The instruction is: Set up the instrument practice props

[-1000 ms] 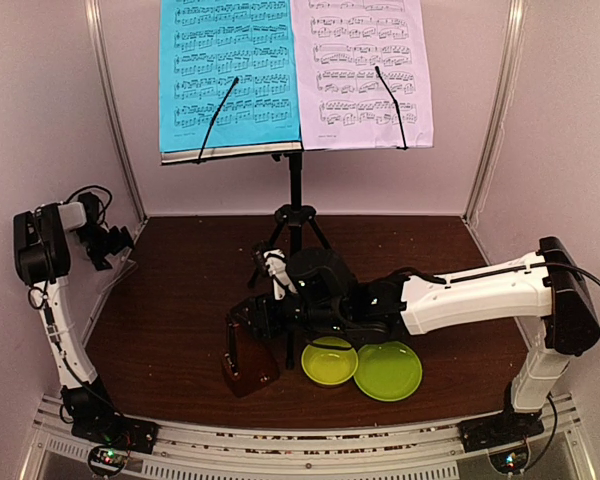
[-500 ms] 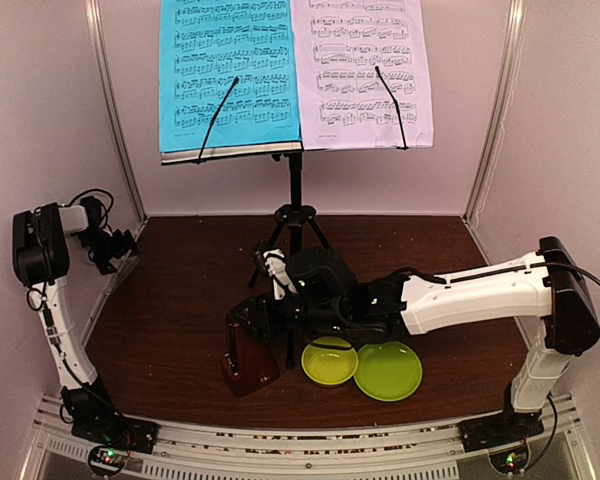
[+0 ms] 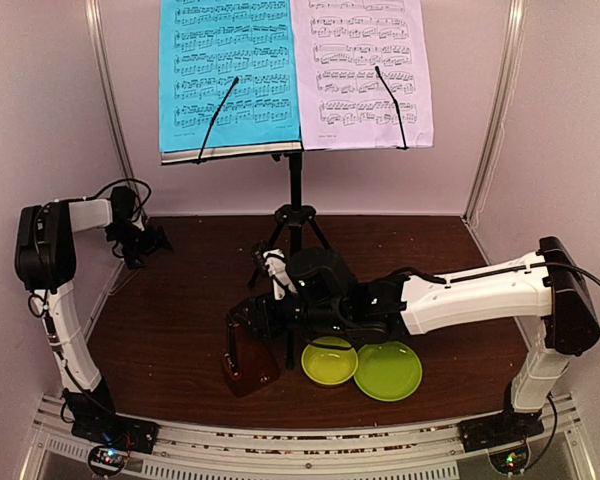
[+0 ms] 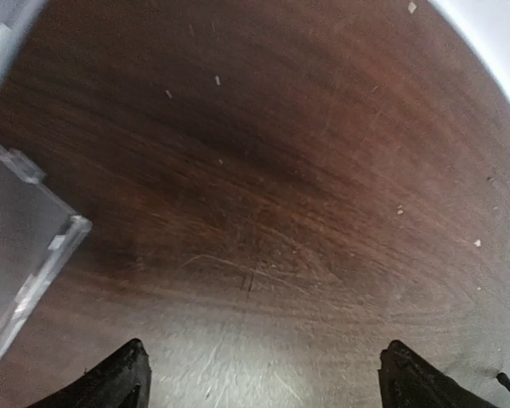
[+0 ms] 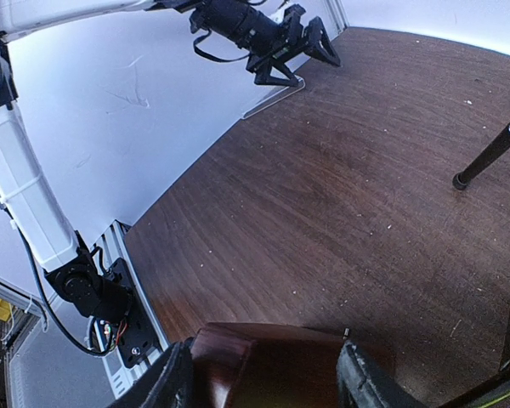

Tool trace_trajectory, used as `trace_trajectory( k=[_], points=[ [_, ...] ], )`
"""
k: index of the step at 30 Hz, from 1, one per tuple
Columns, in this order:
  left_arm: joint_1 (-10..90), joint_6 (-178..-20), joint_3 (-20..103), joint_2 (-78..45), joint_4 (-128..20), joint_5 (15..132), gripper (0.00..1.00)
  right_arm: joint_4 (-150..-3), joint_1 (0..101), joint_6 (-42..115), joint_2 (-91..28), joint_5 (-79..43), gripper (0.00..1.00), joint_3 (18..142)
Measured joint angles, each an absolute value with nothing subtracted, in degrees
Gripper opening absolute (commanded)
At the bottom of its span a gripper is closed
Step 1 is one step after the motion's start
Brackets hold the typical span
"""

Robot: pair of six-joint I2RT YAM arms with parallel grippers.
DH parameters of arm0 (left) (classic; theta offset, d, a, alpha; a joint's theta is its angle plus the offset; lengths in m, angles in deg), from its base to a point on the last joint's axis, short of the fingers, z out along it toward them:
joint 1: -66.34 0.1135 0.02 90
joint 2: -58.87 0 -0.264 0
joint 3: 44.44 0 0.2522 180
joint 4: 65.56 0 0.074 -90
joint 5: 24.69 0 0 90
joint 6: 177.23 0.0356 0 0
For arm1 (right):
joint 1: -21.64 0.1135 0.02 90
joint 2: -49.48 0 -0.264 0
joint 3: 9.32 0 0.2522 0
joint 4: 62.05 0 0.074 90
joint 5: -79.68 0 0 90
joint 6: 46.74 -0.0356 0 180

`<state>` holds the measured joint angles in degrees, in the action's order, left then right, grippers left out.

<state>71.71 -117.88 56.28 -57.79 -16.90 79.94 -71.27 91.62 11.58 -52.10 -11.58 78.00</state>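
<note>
Two arms. Right gripper clamped on metronome, front-centre, just left of bowl. Left gripper spread wide, holding nothing, near left wall; bare table lies between.

No legible text or labels.

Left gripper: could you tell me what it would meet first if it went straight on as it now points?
Most likely the wooden table top: the left gripper, open, faces only dark wood, though how far off is unclear.
</note>
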Motion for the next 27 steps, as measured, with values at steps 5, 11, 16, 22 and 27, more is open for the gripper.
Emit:
trace_trajectory(
  k=[5,11,16,22,27],
  points=[
    [74.73,-117.62,57.57,-51.87,-16.58,78.55,0.98,-71.25,91.62,11.58,-52.10,-11.58,0.58,78.02],
    [82.49,-117.51,58.82,-52.28,-17.21,77.89,0.98,-71.25,91.62,11.58,-52.10,-11.58,0.58,78.02],
    [85.33,-117.16,59.01,-57.49,-17.06,77.69,0.98,-71.25,91.64,11.56,-52.10,-11.58,0.58,78.00],
    [85.76,-117.10,60.04,-62.75,-15.61,77.21,0.98,-71.27,91.64,11.56,-52.10,-11.58,0.58,78.00],
    [85.85,-117.07,60.98,-63.96,-14.83,76.60,0.98,-71.27,91.64,11.54,-52.10,-11.58,0.58,78.02]
  ],
)
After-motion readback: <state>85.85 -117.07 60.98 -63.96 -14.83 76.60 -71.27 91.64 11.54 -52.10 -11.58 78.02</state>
